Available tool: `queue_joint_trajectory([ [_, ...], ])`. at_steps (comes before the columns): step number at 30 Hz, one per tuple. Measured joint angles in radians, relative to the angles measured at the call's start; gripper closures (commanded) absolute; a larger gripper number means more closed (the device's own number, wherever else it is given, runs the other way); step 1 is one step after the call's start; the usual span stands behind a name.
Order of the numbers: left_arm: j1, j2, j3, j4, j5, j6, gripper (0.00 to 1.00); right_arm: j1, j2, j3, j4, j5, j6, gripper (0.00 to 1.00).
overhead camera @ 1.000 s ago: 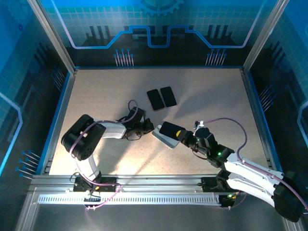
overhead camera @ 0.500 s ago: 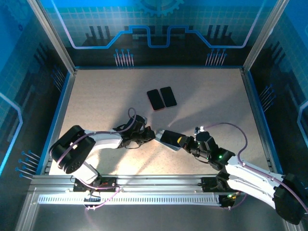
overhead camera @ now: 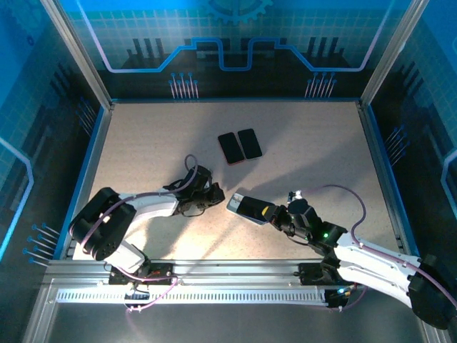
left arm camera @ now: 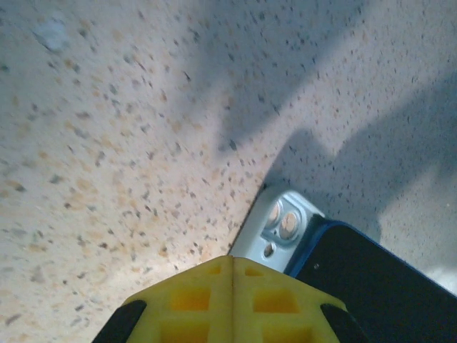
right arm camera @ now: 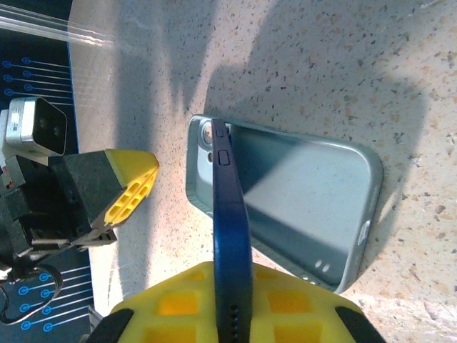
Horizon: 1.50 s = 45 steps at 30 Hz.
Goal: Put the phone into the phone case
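The phone [right arm camera: 230,214] is dark blue and stands on edge, tilted over the open phone case [right arm camera: 307,193], its top corner at the case's camera end. My right gripper [right arm camera: 232,275] is shut on the phone's lower end. In the top view the phone [overhead camera: 251,209] and case [overhead camera: 235,202] lie mid-table, with the right gripper [overhead camera: 273,214] just to their right. My left gripper [overhead camera: 215,196] is shut on nothing, its yellow tip just left of the case. From the left wrist, that gripper [left arm camera: 232,261] points at the case's camera corner [left arm camera: 284,223], with the phone [left arm camera: 371,286] beside it.
Two more dark phones [overhead camera: 239,145] lie side by side toward the back of the table. The left arm's yellow fingertips [right arm camera: 132,186] sit close to the case's left end. Metal frame posts and blue walls ring the speckled tabletop [overhead camera: 157,143].
The right gripper has lowered the phone over the case. The left gripper has risen a little from the table by the case's camera corner and stayed shut.
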Motion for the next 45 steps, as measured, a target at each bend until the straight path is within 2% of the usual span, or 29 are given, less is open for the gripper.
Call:
queue_joint_trajectory([
  [21,0.008,0.116,0.040,0.004,0.002,0.053,1.00,0.021,0.164,0.030,0.133,0.008,0.029,1.00],
  [35,-0.009,0.147,0.035,0.086,0.010,0.016,1.00,0.032,0.264,0.038,0.220,0.008,0.089,1.00],
  [45,-0.024,0.154,0.016,0.146,0.000,-0.010,1.00,0.034,0.282,0.038,0.227,0.013,0.112,1.00],
])
